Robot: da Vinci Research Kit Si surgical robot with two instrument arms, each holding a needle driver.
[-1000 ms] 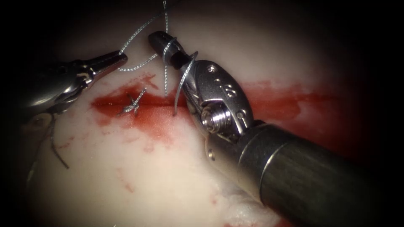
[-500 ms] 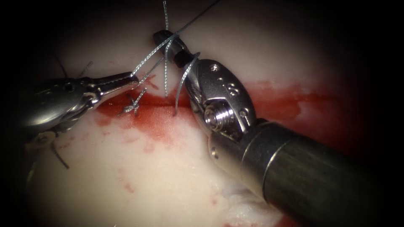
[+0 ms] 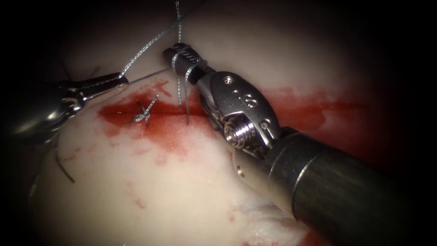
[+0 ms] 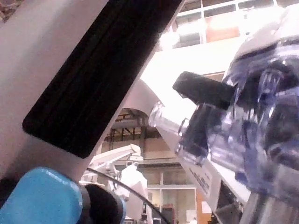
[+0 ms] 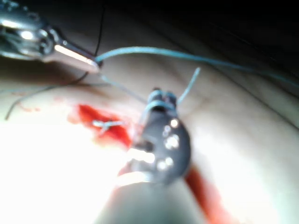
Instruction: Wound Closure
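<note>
In the endoscope view my left tool (image 3: 122, 79) sits left of the cut (image 3: 168, 111), its jaws shut on the thread (image 3: 145, 45). The thread runs up and to the right, to my right tool (image 3: 173, 53). That tool's jaws are slightly open just above the cut, with several turns of thread wound round them. Two strands hang from those turns down to the cut. A tied knot (image 3: 143, 114) sits in the cut at its left end. The right wrist view has the left tool (image 5: 88, 63), the thread (image 5: 187, 55) and the right tool (image 5: 159, 98). I cannot make out the needle.
Red fluid (image 3: 309, 107) stains the pale tissue (image 3: 182, 182) along the cut and to its right. A thin dark curved strand (image 3: 61, 166) lies on the tissue at the lower left. The right tool's thick shaft (image 3: 337, 191) crosses the lower right.
The left tool first dipped toward the cut, then drew back to the left with the thread. The turns of thread have bunched up nearer the right tool's jaw tips.
</note>
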